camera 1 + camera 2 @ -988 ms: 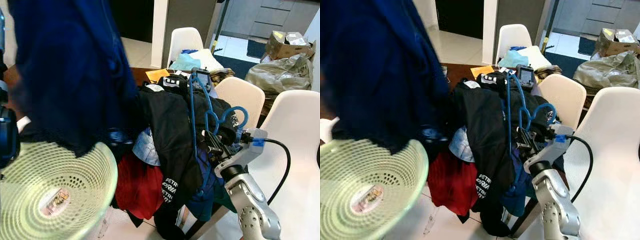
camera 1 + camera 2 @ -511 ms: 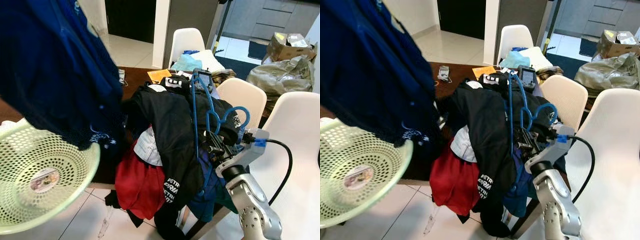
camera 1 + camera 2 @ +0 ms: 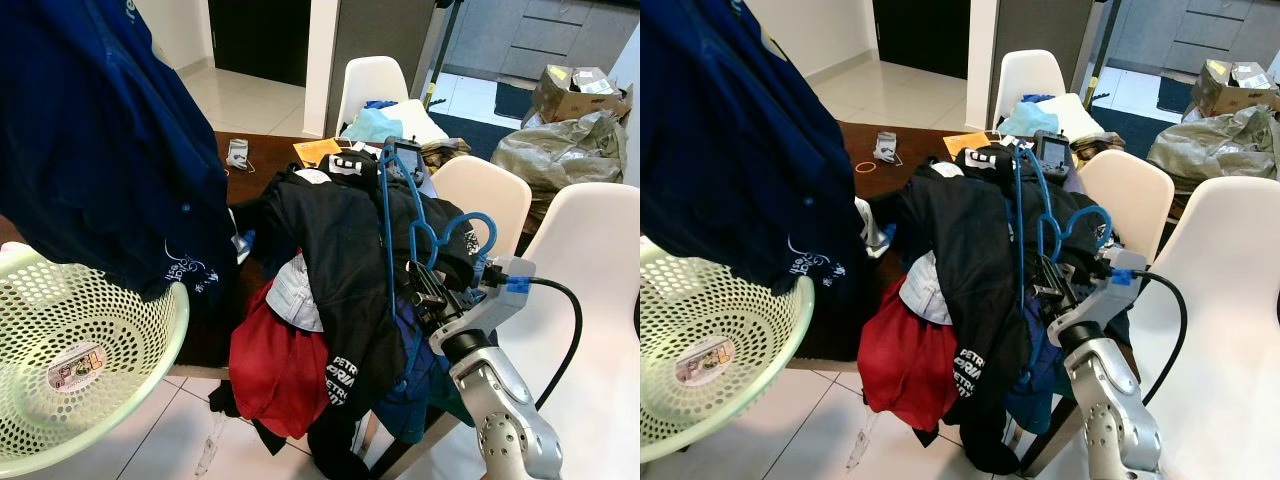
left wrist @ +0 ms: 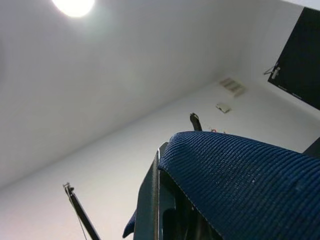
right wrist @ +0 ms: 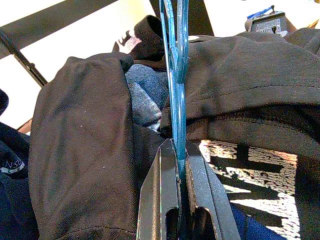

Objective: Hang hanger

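Blue hanger (image 3: 398, 235) partly behind clothes (image 3: 340, 270)

Silver right arm (image 3: 500, 420) with round joints, black cable, blue connector, black flat jaws

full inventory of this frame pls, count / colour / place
hanger: 1, blue, upright over the clothes pile, clamped in right gripper
shirt: 1, navy, held up on the left
clothes pile: 1, black, red, blue, draped over table edge
basket: 1, pale green, lower left
table: 1, dark brown
chairs: 3, white, right and behind
cardboard box: 1, brown, far right
left gripper: shut on shirt
right gripper: shut on hanger
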Controlling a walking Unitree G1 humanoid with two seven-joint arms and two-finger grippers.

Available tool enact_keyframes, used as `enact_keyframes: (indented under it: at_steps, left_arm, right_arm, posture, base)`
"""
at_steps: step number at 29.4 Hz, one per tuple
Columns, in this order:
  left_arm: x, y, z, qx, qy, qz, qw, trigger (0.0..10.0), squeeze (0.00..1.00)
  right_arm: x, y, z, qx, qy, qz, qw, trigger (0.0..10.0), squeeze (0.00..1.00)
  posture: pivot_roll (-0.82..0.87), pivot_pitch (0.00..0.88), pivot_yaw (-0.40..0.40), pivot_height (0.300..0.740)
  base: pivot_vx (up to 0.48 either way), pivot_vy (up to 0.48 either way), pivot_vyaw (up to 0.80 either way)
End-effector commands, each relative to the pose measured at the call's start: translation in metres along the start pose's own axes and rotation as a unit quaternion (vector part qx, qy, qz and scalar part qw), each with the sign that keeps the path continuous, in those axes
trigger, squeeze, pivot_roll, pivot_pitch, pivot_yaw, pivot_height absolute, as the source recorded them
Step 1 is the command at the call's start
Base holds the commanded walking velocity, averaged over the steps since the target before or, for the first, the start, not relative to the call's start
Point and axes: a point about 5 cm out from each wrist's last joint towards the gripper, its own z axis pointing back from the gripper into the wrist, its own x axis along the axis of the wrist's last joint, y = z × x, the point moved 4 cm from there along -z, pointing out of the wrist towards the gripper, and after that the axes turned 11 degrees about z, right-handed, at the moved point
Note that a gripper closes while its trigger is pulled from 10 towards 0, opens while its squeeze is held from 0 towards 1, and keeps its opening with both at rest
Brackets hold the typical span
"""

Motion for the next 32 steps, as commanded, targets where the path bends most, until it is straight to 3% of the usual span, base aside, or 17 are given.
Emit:
enact_keyframes:
  at_steps: [1, 7, 13, 15, 16, 18, 19, 21, 22, 24, 25, 27, 28, 29, 30, 31, 32]
  left_arm:
    - [0.001, 0.017, -0.003, 0.025, -0.005, -0.018, 1.000, 0.0, 0.00]
    - [-0.021, 0.014, 0.003, 0.020, 0.043, -0.018, 0.999, 0.0, 0.00]
    - [-0.027, 0.039, -0.008, 0.051, 0.086, -0.035, 0.994, 0.0, 0.00]
    - [-0.019, 0.050, -0.016, 0.069, 0.083, -0.032, 0.994, 0.0, 0.00]
    - [0.001, 0.063, -0.029, 0.092, 0.058, -0.031, 0.994, 0.0, 0.00]
    - [0.001, 0.063, -0.029, 0.092, 0.058, -0.031, 0.994, 0.0, 0.00]
    - [0.022, 0.071, -0.040, 0.111, 0.027, -0.032, 0.993, 0.0, 0.00]
    - [0.022, 0.071, -0.040, 0.111, 0.027, -0.032, 0.993, 0.0, 0.00]
    - [0.041, 0.076, -0.048, 0.123, -0.001, -0.030, 0.992, 0.0, 0.00]
    - [0.057, 0.073, -0.054, 0.121, -0.026, -0.012, 0.992, 0.0, 0.00]
    - [0.075, 0.058, -0.059, 0.098, -0.059, 0.030, 0.993, 0.0, 0.00]
    - [0.075, 0.058, -0.059, 0.098, -0.059, 0.030, 0.993, 0.0, 0.00]
    - [0.089, 0.044, -0.062, 0.076, -0.084, 0.071, 0.991, 0.0, 0.00]
    - [0.089, 0.044, -0.062, 0.076, -0.084, 0.071, 0.991, 0.0, 0.00]
    - [0.101, 0.012, -0.061, 0.022, -0.104, 0.145, 0.984, 0.4, 0.00]
    - [0.101, 0.012, -0.061, 0.022, -0.104, 0.145, 0.984, 0.4, 0.00]
    - [0.109, -0.018, -0.056, -0.031, -0.117, 0.190, 0.974, 0.6, 0.00]
  right_arm:
    - [-0.004, -0.004, 0.001, -0.009, 0.007, -0.006, 1.000, 10.0, 0.00]
    - [-0.004, -0.004, 0.001, -0.008, 0.007, -0.006, 1.000, 10.0, 0.00]
    - [-0.005, -0.005, 0.000, -0.006, 0.009, -0.006, 1.000, 10.0, 0.00]
    - [-0.005, -0.005, 0.000, -0.006, 0.009, -0.006, 1.000, 10.0, 0.00]
    - [-0.005, -0.005, 0.000, -0.007, 0.009, -0.005, 1.000, 10.0, 0.00]
    - [-0.005, -0.005, 0.000, -0.007, 0.009, -0.005, 1.000, 10.0, 0.00]
    - [-0.005, -0.006, 0.000, -0.008, 0.008, -0.003, 1.000, 10.0, 0.00]
    - [-0.005, -0.006, 0.000, -0.008, 0.008, -0.003, 1.000, 10.0, 0.00]
    - [-0.004, -0.006, 0.001, -0.009, 0.007, -0.002, 1.000, 10.0, 0.00]
    - [-0.004, -0.007, 0.001, -0.010, 0.007, -0.002, 1.000, 10.0, 0.00]
    - [-0.004, -0.007, 0.001, -0.011, 0.006, -0.002, 1.000, 10.0, 0.00]
    - [-0.004, -0.007, 0.001, -0.011, 0.006, -0.002, 1.000, 10.0, 0.00]
    - [-0.004, -0.007, 0.001, -0.011, 0.006, -0.002, 1.000, 10.0, 0.00]
    - [-0.004, -0.007, 0.001, -0.011, 0.006, -0.002, 1.000, 10.0, 0.00]
    - [-0.003, -0.007, 0.001, -0.012, 0.004, -0.004, 1.000, 10.0, 0.00]
    - [-0.003, -0.007, 0.001, -0.012, 0.004, -0.004, 1.000, 10.0, 0.00]
    - [-0.003, -0.007, 0.000, -0.013, 0.004, -0.005, 1.000, 10.0, 0.00]
  posture:
    - [0.06, 0.038, -0.036, 0.740]
    - [0.06, 0.041, -0.043, 0.740]
    - [0.07, 0.036, -0.042, 0.740]
    - [0.07, 0.036, -0.040, 0.740]
    - [0.07, 0.034, -0.039, 0.740]
    - [0.07, 0.034, -0.039, 0.740]
    - [0.07, 0.031, -0.036, 0.740]
    - [0.07, 0.031, -0.036, 0.740]
    - [0.07, 0.031, -0.036, 0.740]
    - [0.07, 0.031, -0.036, 0.740]
    - [0.07, 0.033, -0.034, 0.740]
    - [0.07, 0.033, -0.034, 0.740]
    - [0.06, 0.033, -0.032, 0.740]
    - [0.06, 0.033, -0.032, 0.740]
    - [0.06, 0.035, -0.032, 0.740]
    - [0.06, 0.035, -0.032, 0.740]
    - [0.06, 0.036, -0.031, 0.740]
  base:
    - [0.000, 0.000, 0.00]
    - [0.000, 0.000, 0.00]
    - [0.000, 0.000, 0.00]
    - [0.000, 0.000, 0.00]
    - [0.000, 0.000, 0.00]
    - [0.000, 0.000, 0.00]
    - [0.000, 0.000, 0.00]
    - [0.000, 0.000, 0.00]
    - [0.000, 0.000, 0.00]
    - [0.000, 0.000, 0.00]
    - [0.000, 0.000, 0.00]
    - [0.000, 0.000, 0.00]
    - [0.000, 0.000, 0.00]
    - [0.000, 0.000, 0.00]
    - [0.000, 0.000, 0.00]
    - [0.000, 0.000, 0.00]
    - [-0.289, 0.000, 0.00]
